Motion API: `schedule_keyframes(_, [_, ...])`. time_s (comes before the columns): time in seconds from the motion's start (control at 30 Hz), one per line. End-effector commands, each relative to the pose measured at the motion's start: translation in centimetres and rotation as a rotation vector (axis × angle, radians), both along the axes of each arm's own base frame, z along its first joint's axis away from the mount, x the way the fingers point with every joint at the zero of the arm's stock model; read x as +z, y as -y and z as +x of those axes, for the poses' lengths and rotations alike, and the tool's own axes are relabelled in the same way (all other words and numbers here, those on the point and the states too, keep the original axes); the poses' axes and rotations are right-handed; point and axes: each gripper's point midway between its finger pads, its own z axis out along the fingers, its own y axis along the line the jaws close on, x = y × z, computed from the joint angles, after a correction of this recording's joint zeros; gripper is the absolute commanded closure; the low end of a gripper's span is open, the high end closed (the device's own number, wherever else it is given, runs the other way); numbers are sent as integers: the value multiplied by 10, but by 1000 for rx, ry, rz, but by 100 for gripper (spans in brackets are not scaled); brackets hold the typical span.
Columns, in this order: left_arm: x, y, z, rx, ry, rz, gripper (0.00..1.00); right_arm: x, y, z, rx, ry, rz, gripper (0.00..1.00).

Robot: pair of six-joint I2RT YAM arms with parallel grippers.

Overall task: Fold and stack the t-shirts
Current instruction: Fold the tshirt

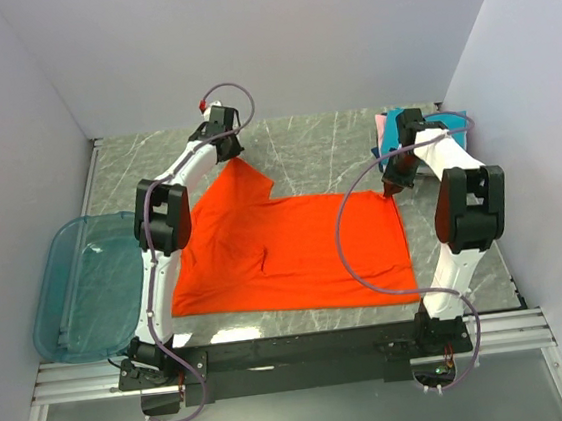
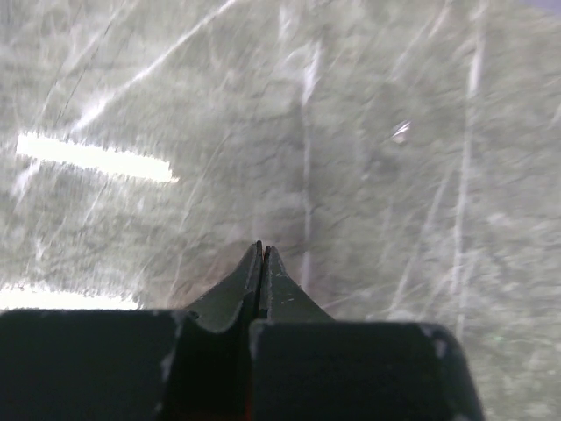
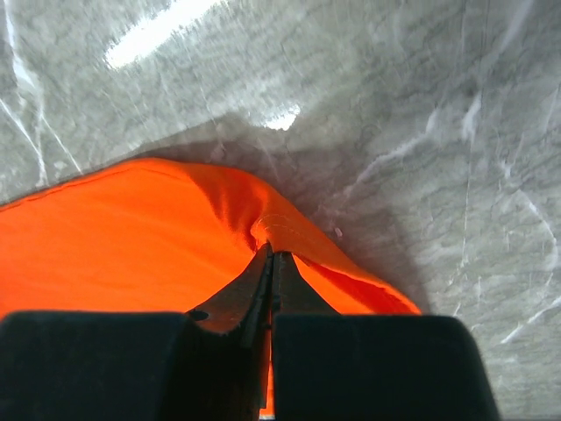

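- The orange-red t-shirt lies spread mostly flat across the middle of the grey marbled table, between the two arms, with its long near edge running along the table's near side.
- The cloth is a plain, bright, single colour. A short dark crease sits near the middle, and soft wrinkles run toward the left side.
- At the far left the shirt tapers to a point that reaches up to the left gripper. The far-right corner meets the right gripper.
- Right gripper: the fingers are pressed together on the shirt's corner — the cloth puckers into a small raised peak at the tips.
- Left gripper: the fingers are fully closed, tip to tip. Its own camera shows only bare table ahead of them, but the shirt's tapered tip is caught between them.
- A pink folded shirt and a teal folded shirt lie at the far right of the table, behind the right arm. The arm and its cable cover most of them, so their outlines and how they are stacked cannot be made out.
- A translucent blue-green bin sits at the table's left edge, just beside the left arm — part of its right rim is hidden behind that arm.
- The left wrist view is blurred, and the marble veins smear into streaks.
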Motion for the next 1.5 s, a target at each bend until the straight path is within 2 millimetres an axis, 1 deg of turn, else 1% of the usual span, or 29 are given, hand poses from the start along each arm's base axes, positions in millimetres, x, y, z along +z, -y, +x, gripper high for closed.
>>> schedule_keyframes(0.0, [42, 7, 21, -25, 114, -44, 100, 9, 6, 10, -9, 11, -14, 100])
schedule_keyframes(0.2, [66, 12, 37, -72, 180, -70, 100, 12, 13, 22, -22, 17, -28, 100])
schedule_keyframes(0.3, [81, 8, 45, -77, 212, -84, 100, 11, 18, 29, -29, 17, -32, 100])
schedule_keyframes(0.47, [117, 7, 37, -95, 260, -105, 100, 19, 21, 41, -26, 38, -26, 100])
schedule_keyframes(0.5, [106, 5, 30, -97, 229, -104, 100, 19, 21, 41, -17, 39, -25, 100])
schedule_keyframes(0.53, [122, 8, 23, -105, 244, -128, 100, 23, 21, 42, -13, 47, -25, 100])
schedule_keyframes(0.57, [122, 7, 17, -107, 235, -135, 100, 23, 21, 41, -2, 47, -27, 100])
schedule_keyframes(0.6, [105, 6, 4, -103, 187, -135, 100, 25, 21, 41, 5, 51, -26, 100])
schedule_keyframes(0.63, [122, 6, -4, -106, 208, -142, 100, 26, 21, 40, 11, 55, -26, 100])
schedule_keyframes(0.67, [121, 4, -12, -105, 198, -140, 100, 27, 19, 39, 24, 62, -20, 100])
schedule_keyframes(0.7, [105, 3, -26, -104, 154, -131, 100, 27, 19, 38, 31, 63, -18, 100])
schedule_keyframes(0.73, [120, 2, -35, -105, 171, -137, 100, 26, 18, 35, 37, 61, -13, 100])
schedule_keyframes(0.77, [119, 0, -43, -104, 162, -137, 100, 26, 17, 34, 46, 62, -11, 100])
schedule_keyframes(0.8, [105, 0, -57, -103, 122, -134, 100, 24, 17, 32, 46, 56, -9, 100])
schedule_keyframes(0.83, [117, -1, -65, -102, 135, -143, 100, 22, 16, 27, 51, 49, -8, 100])
schedule_keyframes(0.9, [106, -3, -86, -90, 88, -144, 100, 19, 15, 24, 52, 43, -1, 100])
schedule_keyframes(0.93, [116, -3, -94, -91, 100, -154, 100, 17, 14, 21, 53, 42, 2, 100])
schedule_keyframes(0.97, [108, -3, -106, -93, 74, -148, 100, 16, 14, 19, 52, 39, 3, 100])
schedule_keyframes(1.0, [108, -3, -112, -90, 69, -149, 100, 15, 13, 17, 52, 39, 4, 100])
schedule_keyframes(1.03, [117, -3, -120, -92, 80, -155, 100, 14, 13, 13, 51, 36, 5, 100])
schedule_keyframes(1.07, [107, -2, -132, -89, 50, -148, 100, 14, 13, 12, 51, 36, 5, 100])
schedule_keyframes(1.13, [112, -3, -146, -83, 49, -157, 100, 14, 12, 6, 50, 33, 7, 100])
schedule_keyframes(1.2, [99, -6, -164, -63, 7, -149, 100, 14, 12, 3, 48, 36, 7, 100])
schedule_keyframes(1.27, [105, -10, -177, -47, 13, -152, 100, 17, 11, -1, 48, 43, 6, 100])
schedule_keyframes(1.3, [96, -11, -187, -39, -9, -149, 100, 17, 11, -4, 50, 42, 8, 100])
schedule_keyframes(1.33, [103, -15, -193, -24, 3, -148, 100, 19, 10, -7, 52, 44, 8, 100])
schedule_keyframes(1.37, [98, -16, -202, -23, -12, -143, 100, 19, 10, -10, 53, 43, 8, 100])
schedule_keyframes(1.43, [106, -19, -212, -8, -2, -157, 100, 20, 10, -16, 58, 40, 7, 100])
schedule_keyframes(1.47, [102, -18, -220, -11, -16, -156, 100, 19, 10, -20, 58, 34, 5, 100])
